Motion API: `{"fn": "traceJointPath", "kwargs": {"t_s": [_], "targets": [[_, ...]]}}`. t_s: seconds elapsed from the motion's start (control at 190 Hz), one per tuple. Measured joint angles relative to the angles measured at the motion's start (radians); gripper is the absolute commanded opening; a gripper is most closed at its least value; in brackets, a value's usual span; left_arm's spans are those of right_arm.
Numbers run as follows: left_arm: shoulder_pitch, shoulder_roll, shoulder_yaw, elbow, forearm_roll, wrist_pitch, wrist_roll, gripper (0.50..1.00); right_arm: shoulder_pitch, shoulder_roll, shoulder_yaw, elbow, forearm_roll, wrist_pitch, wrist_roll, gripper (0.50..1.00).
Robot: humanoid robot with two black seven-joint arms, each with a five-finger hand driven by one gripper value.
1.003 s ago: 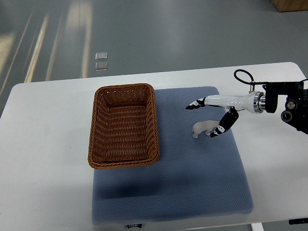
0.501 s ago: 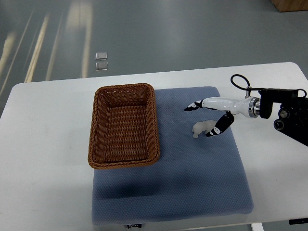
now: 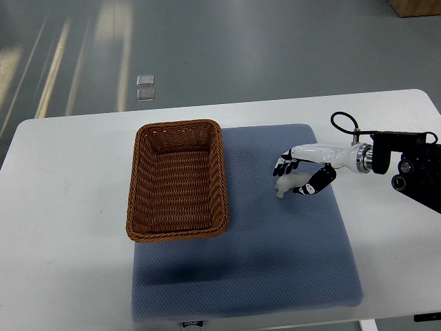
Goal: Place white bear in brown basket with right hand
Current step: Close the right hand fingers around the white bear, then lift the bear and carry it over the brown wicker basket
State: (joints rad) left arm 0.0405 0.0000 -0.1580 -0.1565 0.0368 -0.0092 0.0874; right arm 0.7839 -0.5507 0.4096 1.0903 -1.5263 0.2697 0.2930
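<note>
Bear, white, small figure: lying on the blue padded mat, right of centre, well apart from the brown basket, which is sitting on the mat's left part with its long side facing the bear. The mat is covering the middle of the white tabletop, presumably giving the toy a soft, non-slip bed.

Robot hand, right: reaching in from the right edge on a slim white forearm, with its dark-tipped fingers curving over the far side of the bear and the thumb coming round the near side. The digits are closing around the toy, bracketing its rear half; whether they are already pressing firmly on it is too fine to tell, and the bear is resting on the mat, not lifted. The hand is coming in level and from the side, likely because the figure is low and easiest to pinch across its narrow body.

Orientation of bear: long axis running roughly left to right, tilted slightly downward toward the left; the rounded end at lower left, probably the head, is pointing toward the basket, the other end lying under the palm.

Left arm: not showing anywhere.
</note>
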Motion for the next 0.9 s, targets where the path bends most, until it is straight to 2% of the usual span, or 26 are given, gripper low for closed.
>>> {"fn": "traceJointPath", "kwargs": {"t_s": [0.137, 0.332, 0.369, 0.792, 0.902], "targets": [[0.0, 0.0, 0.0, 0.0, 0.0, 0.0, 0.0, 1.0, 0.0, -0.001, 0.0, 0.0, 0.0, 0.001, 0.0, 0.613], [0.0, 0.0, 0.0, 0.0, 0.0, 0.0, 0.0, 1.0, 0.0, -0.002, 0.0, 0.0, 0.0, 0.003, 0.001, 0.535], [0.0, 0.0, 0.0, 0.0, 0.0, 0.0, 0.0, 1.0, 0.0, -0.002, 0.0, 0.0, 0.0, 0.003, 0.001, 0.5], [0.0, 0.0, 0.0, 0.0, 0.0, 0.0, 0.0, 1.0, 0.01, -0.005, 0.006, 0.001, 0.004, 0.002, 0.012, 0.5], [0.0, 0.0, 0.0, 0.0, 0.0, 0.0, 0.0, 1.0, 0.038, -0.004, 0.017, 0.004, 0.01, 0.0, 0.049, 0.5]]}}
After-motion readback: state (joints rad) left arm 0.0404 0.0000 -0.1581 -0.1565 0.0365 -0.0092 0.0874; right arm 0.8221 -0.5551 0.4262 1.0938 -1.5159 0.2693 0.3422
